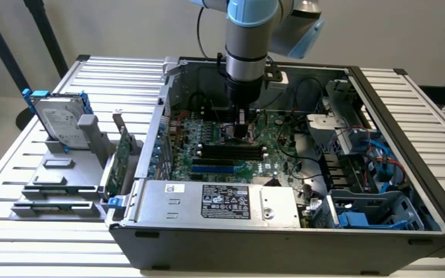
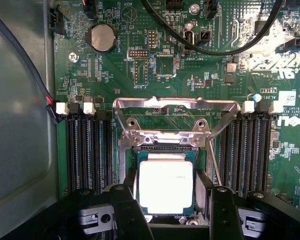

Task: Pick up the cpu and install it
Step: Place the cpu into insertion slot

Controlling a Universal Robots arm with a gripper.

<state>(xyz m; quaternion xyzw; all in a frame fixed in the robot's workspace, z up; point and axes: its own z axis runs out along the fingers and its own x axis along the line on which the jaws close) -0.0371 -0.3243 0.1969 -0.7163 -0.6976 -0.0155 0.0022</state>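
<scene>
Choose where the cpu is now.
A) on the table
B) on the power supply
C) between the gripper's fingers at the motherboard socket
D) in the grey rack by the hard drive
C: the wrist view shows the cpu between the fingers of the gripper, over the open socket.

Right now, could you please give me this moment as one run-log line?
gripper low inside the computer case | cpu at gripper, over motherboard socket | retention frame raised | cpu seated: cannot tell

A smooth, shiny silver metal top is borne by the cpu [image 2: 166,186], beside which bare bright metal is shown by the load frame [image 2: 176,104].
</scene>
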